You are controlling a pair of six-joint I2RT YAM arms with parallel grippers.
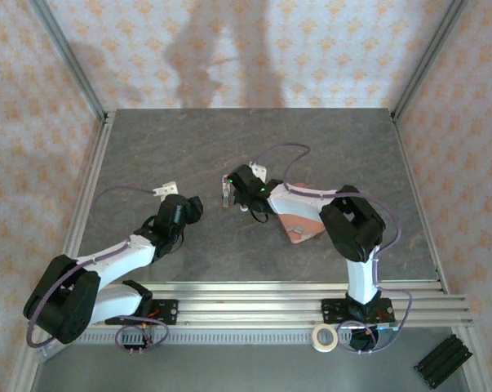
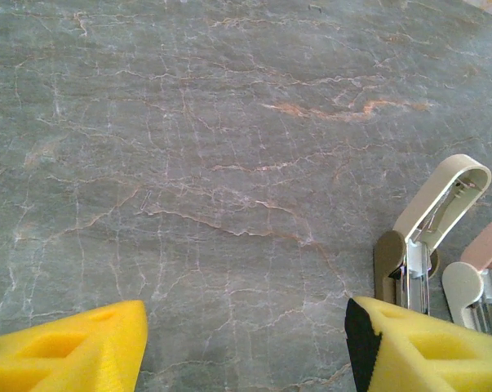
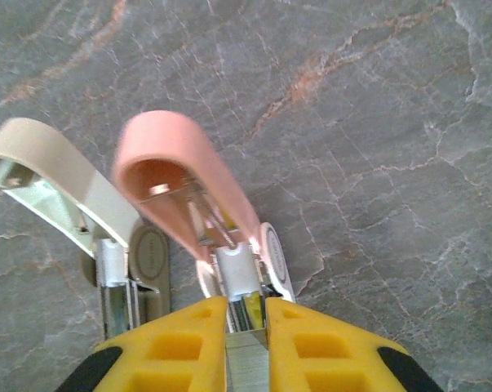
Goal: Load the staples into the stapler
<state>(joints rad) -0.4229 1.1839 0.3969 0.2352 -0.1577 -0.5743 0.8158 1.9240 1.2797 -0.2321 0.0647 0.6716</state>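
1. The right gripper (image 3: 246,318) is over the pink stapler (image 3: 176,167) near the middle of the grey table (image 3: 376,122), its yellow fingers (image 3: 327,347) pinching a silvery strip of staples.
2. The stapler's pink lid is swung open.
3. A beige stapler (image 3: 54,175), also open, stands just beside it.
4. The left gripper (image 2: 246,335) hangs nearby, fingers spread wide apart.
5. A salmon tray (image 1: 301,230) lies under the right arm.

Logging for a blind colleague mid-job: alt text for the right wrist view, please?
The right gripper is shut on a silvery strip of staples at an opened pale pink plastic mini stapler. A cream plastic stapler, also open, sits left of it in frame on the grey veined stone table.
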